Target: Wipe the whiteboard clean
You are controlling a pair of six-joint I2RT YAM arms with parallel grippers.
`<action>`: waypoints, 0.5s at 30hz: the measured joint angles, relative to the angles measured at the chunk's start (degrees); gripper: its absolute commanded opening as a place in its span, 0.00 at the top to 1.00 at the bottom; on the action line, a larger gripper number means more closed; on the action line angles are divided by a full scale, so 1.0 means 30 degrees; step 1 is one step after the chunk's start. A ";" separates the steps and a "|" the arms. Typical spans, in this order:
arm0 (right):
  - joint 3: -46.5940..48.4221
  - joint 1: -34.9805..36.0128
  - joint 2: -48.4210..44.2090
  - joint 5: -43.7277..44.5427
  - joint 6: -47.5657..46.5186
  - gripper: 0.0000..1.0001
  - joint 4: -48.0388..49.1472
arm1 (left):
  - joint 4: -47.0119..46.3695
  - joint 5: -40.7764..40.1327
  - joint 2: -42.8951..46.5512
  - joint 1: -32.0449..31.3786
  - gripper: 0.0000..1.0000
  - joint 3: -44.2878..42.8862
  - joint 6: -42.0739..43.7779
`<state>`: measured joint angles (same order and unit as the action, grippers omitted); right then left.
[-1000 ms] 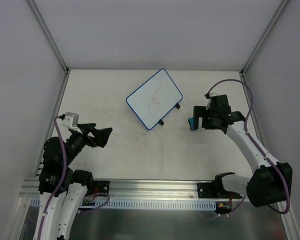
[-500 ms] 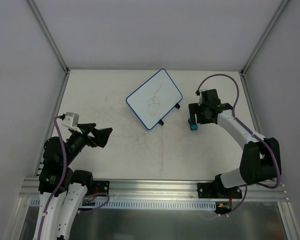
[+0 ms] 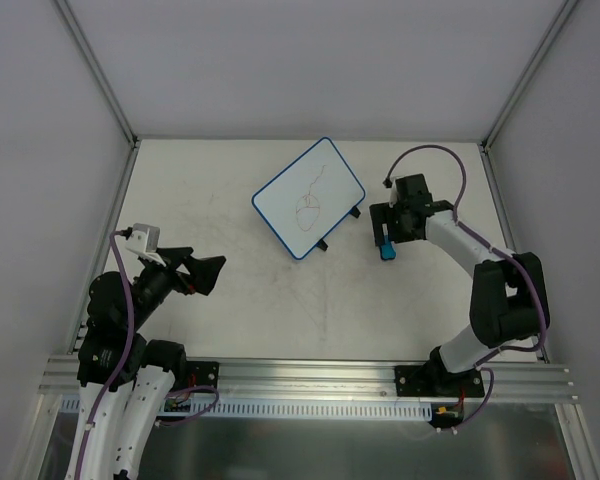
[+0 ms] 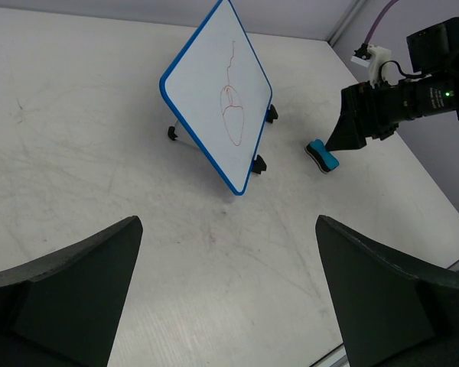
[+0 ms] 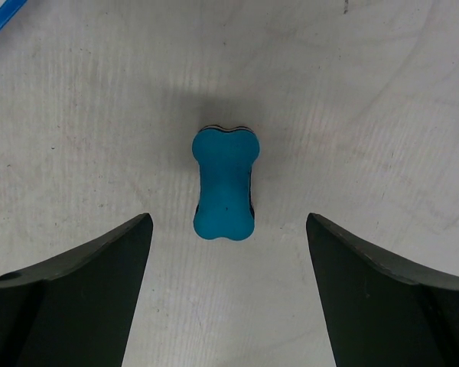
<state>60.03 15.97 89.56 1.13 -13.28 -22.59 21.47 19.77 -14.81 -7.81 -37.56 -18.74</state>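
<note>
Two grippers gaped wide, both empty. The right gripper [image 5: 226, 222] hovered over the blue eraser [image 5: 223, 183], and the red-scribbled whiteboard [image 3: 308, 197] stood tilted just beside it. The left gripper [image 3: 206, 271] sat well apart. A skewed descent could knock the eraser aside.

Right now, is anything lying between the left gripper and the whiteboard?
No. In the left wrist view only bare table separates the left gripper from the whiteboard; the blue eraser sits off to the right.
</note>
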 measured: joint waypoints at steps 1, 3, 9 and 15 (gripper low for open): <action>0.0080 0.0000 0.0277 -0.0015 -0.0022 0.14 0.0051 | 0.0007 0.0066 -0.0007 0.0000 0.01 0.0000 0.0007; 0.0175 0.0000 0.0823 -0.0022 -0.0036 0.16 0.0138 | 0.0029 0.0175 -0.0015 0.0000 0.01 0.0000 0.0022; 0.0211 0.0000 0.2193 -0.0459 -0.0029 0.17 0.0182 | 0.0044 0.0262 -0.0015 0.0000 0.01 0.0000 0.0044; 0.0299 0.0000 0.2608 -0.0707 -0.0036 0.25 0.0430 | 0.0102 0.0270 -0.0007 0.0000 0.01 0.0000 0.0044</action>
<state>60.93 15.97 97.38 -0.99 -13.39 -21.30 21.78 20.58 -14.83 -7.81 -37.56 -18.61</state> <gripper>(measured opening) 0.775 0.990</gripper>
